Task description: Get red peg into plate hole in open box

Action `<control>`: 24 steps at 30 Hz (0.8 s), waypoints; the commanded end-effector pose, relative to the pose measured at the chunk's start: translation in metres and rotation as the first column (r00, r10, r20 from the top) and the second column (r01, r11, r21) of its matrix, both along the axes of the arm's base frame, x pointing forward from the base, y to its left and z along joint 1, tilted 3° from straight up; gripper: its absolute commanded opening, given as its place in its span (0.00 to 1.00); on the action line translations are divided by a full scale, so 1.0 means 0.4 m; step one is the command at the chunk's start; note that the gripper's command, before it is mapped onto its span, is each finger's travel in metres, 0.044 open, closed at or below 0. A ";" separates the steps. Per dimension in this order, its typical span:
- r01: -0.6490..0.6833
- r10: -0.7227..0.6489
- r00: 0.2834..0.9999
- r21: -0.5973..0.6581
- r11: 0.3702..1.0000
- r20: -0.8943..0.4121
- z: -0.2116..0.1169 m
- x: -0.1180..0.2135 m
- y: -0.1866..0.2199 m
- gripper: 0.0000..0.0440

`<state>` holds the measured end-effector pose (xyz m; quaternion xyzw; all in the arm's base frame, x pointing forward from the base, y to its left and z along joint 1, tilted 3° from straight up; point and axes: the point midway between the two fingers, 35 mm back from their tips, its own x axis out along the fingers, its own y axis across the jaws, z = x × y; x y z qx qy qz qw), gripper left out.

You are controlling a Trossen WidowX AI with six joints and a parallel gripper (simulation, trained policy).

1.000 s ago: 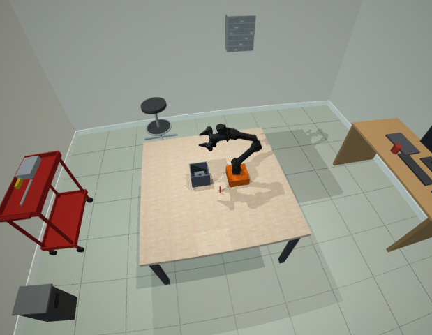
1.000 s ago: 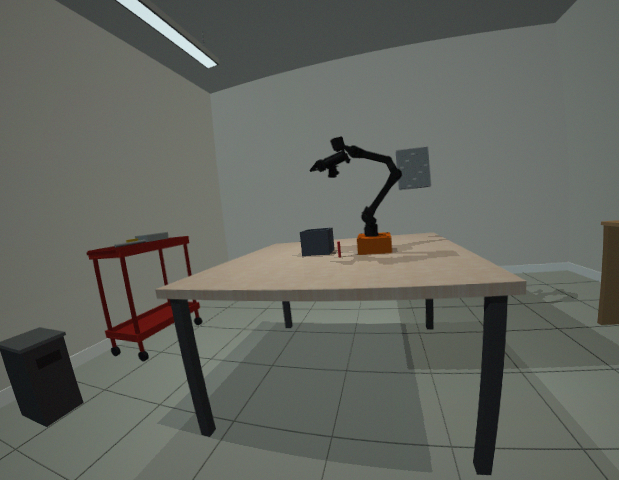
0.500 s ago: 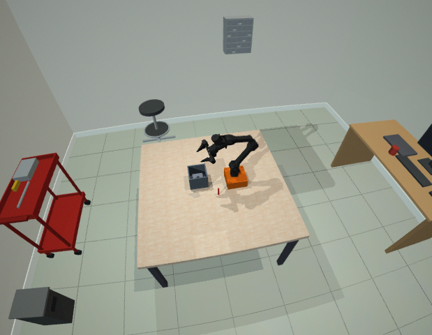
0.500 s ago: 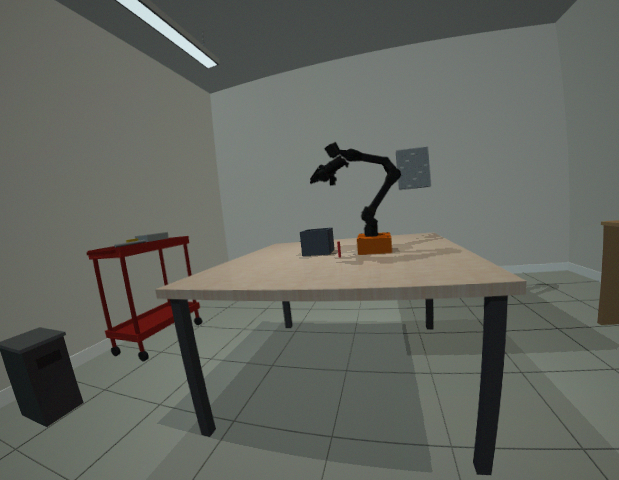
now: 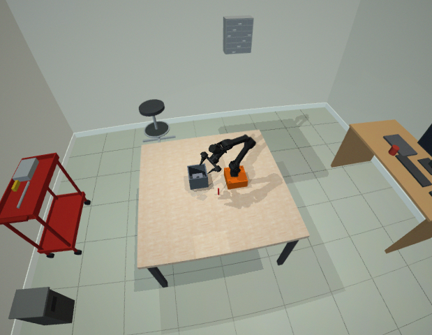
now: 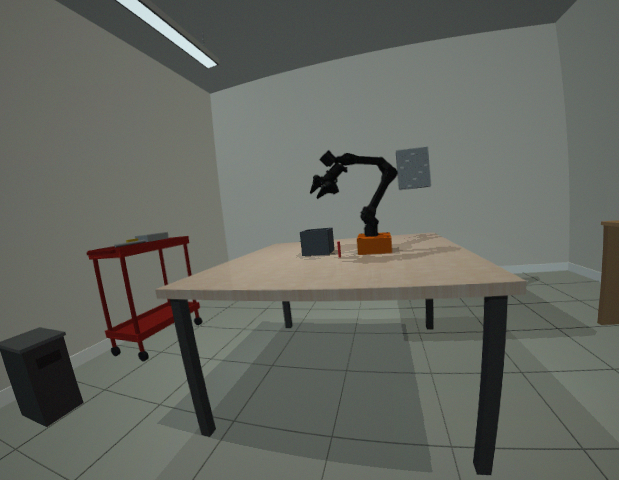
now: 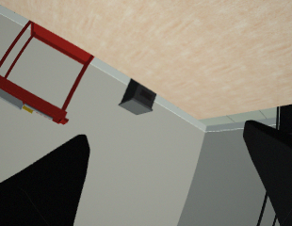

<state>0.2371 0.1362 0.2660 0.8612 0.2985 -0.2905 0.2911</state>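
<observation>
The red peg (image 5: 218,191) (image 6: 338,249) stands upright on the table, between the box and the orange base. The open dark grey box (image 5: 199,184) (image 6: 316,242) stands to its left. A light plate (image 5: 195,175) with a dark hole shows inside the box in the top view; the exterior view shows only the box's outside. My gripper (image 5: 205,168) (image 6: 314,195) (image 7: 168,136) is open with nothing between its fingers. It hangs high above the box and the peg, tilted with its fingers pointing down and to the left. Neither peg nor box shows in the wrist view.
The arm stands on an orange base (image 5: 236,183) (image 6: 374,243), right of the peg. The wooden table (image 5: 179,223) (image 6: 319,276) carries base, box and peg. A red cart (image 5: 64,220) (image 6: 149,317) (image 7: 40,101) stands off the table's left side, and a grey bin (image 5: 42,306) (image 6: 43,377) (image 7: 137,99) stands on the floor.
</observation>
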 end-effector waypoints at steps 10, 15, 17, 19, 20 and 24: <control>-0.253 0.223 0.957 -0.157 0.955 -0.187 -0.137 -0.071 0.052 0.98; -0.351 0.293 0.917 -0.203 0.914 -0.269 -0.190 -0.099 0.062 0.99; -0.389 0.317 0.899 -0.218 0.895 -0.302 -0.210 -0.110 0.064 0.99; -0.426 0.340 0.879 -0.231 0.875 -0.335 -0.231 -0.121 0.066 0.99; -0.445 0.351 0.868 -0.237 0.864 -0.351 -0.241 -0.127 0.067 0.99; -0.515 0.389 0.823 -0.254 0.819 -0.414 -0.280 -0.149 0.067 0.99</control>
